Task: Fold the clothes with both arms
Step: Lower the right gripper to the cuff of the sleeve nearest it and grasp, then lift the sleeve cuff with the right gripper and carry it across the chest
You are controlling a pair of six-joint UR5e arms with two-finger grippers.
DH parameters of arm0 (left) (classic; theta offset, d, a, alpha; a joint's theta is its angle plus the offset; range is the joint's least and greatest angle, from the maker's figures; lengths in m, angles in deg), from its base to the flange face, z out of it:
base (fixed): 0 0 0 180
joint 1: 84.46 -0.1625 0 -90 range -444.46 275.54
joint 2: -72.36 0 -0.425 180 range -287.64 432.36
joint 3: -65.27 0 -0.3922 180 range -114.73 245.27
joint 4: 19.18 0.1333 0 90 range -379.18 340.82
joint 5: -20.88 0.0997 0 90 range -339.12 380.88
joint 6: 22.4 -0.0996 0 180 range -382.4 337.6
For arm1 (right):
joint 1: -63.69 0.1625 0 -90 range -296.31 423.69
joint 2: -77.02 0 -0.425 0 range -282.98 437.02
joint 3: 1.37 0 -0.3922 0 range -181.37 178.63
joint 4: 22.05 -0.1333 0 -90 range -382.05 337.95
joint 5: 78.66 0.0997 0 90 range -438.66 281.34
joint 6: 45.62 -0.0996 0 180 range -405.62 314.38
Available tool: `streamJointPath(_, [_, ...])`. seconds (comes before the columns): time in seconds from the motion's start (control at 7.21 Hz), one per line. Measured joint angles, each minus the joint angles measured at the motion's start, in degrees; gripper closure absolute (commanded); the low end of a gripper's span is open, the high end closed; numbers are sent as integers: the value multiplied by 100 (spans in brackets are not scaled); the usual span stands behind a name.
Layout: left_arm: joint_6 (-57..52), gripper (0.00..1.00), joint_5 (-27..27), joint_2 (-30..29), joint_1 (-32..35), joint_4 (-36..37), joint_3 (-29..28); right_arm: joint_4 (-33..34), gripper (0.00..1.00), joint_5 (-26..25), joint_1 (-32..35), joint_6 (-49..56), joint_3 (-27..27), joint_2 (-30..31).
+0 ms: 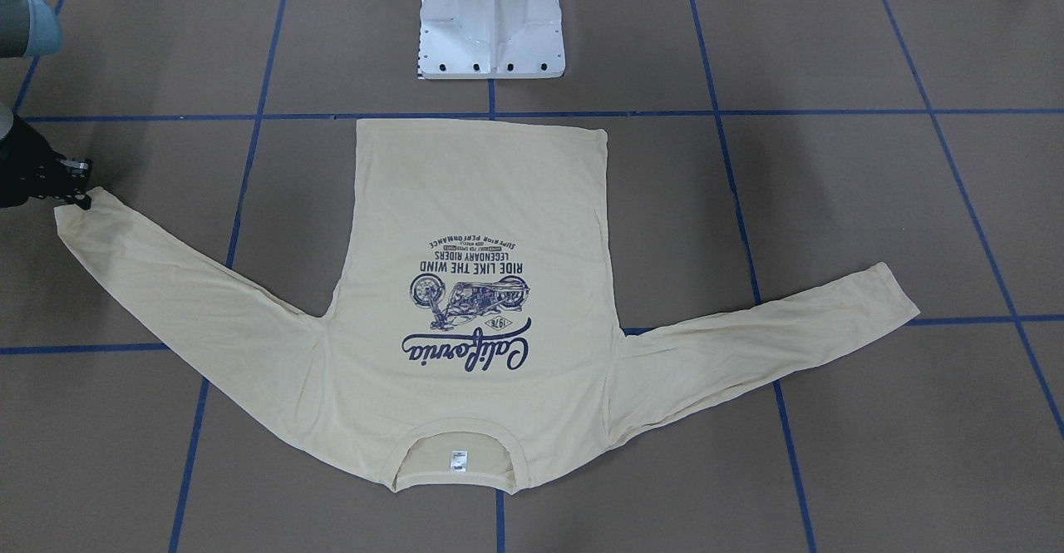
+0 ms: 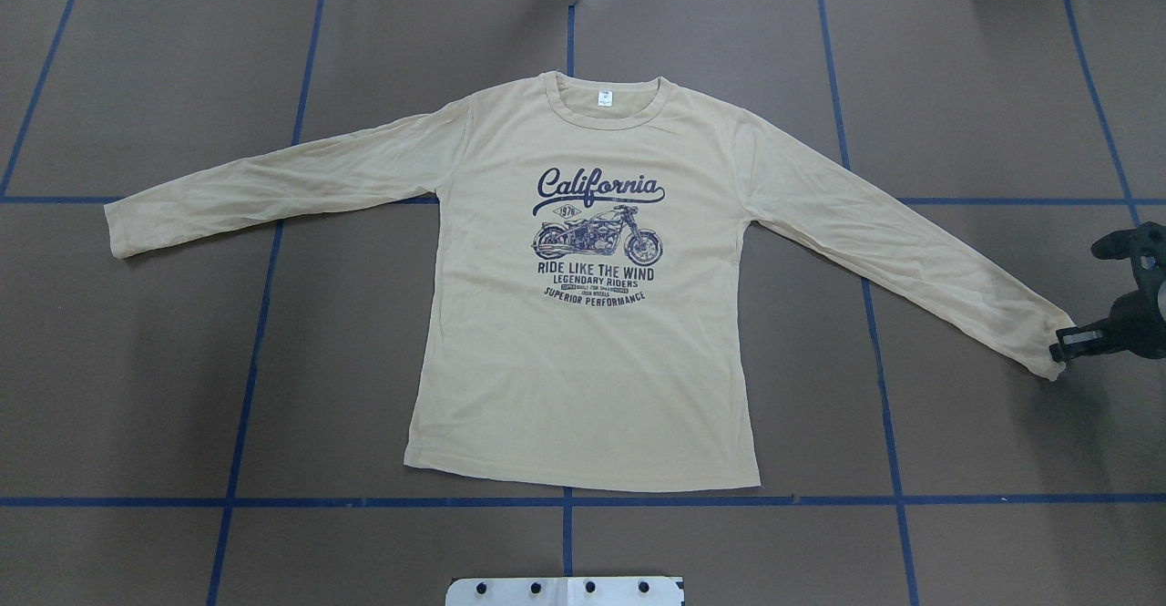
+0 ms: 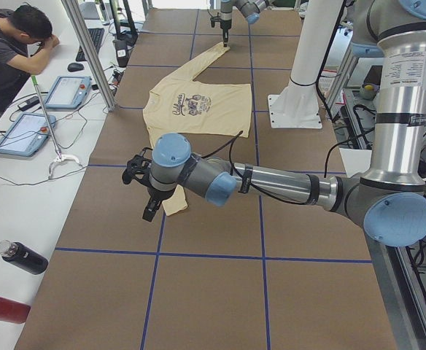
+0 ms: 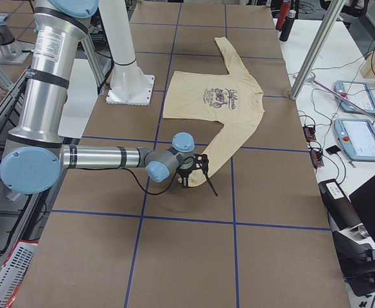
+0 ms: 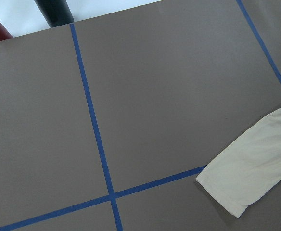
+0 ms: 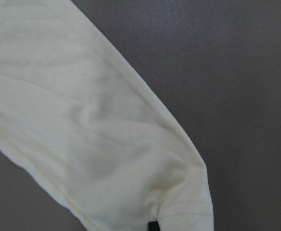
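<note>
Garment: pale cream-yellow long-sleeved cotton shirt (image 2: 583,378), flat on the brown paper-covered table with blue tape grid (image 2: 137,387). It lies print side up, neck away from the robot, hem towards it, both sleeves spread out.
Right gripper: black two-finger right gripper (image 2: 1068,347), low at the right sleeve cuff (image 2: 1038,342), both tips touching the cuff end. The jaws are nearly shut on the fabric.
Left gripper: black two-finger left gripper (image 3: 149,210), hanging above the left sleeve cuff (image 5: 236,187) and apart from it. It shows only from the table's end, with its jaws open.
Step in hand: judged to be taking the cuffs, ahead of folding the sleeves in over the body.
Procedure, grip: catch both layers of each cuff at its end, not the top layer alone.
Procedure, lift: raise only enough to clear the table, so the body panel does not drag.
Procedure, carry: bring each cuff inward across the chest, with the crease at the shoulder seam.
Procedure, timing: bring the left gripper down before lifting, so both sides go together.
Navy motorcycle print (image 2: 597,240): "California", "1976", "RIDE LIKE THE WIND", "LEGENDARY RIDERS", "SUPERIOR PERFORMANCE". Two small lines between are too fine to read.
Small white neck tag (image 2: 602,99): marking not legible.
</note>
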Motion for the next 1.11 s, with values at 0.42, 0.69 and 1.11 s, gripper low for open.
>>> streamJointPath(0.42, [0, 0, -1, -1, 0, 0, -7, 155, 100, 463, 180, 0, -370, -278])
streamJointPath(0.69, [2, 0, -1, -1, 0, 0, -7, 355, 100, 1225, 611, 0, -396, -803])
streamJointPath(1.11, [8, 0, -1, -14, 0, 0, -22, 1350, 100, 1956, 1132, -8, -390, -2148])
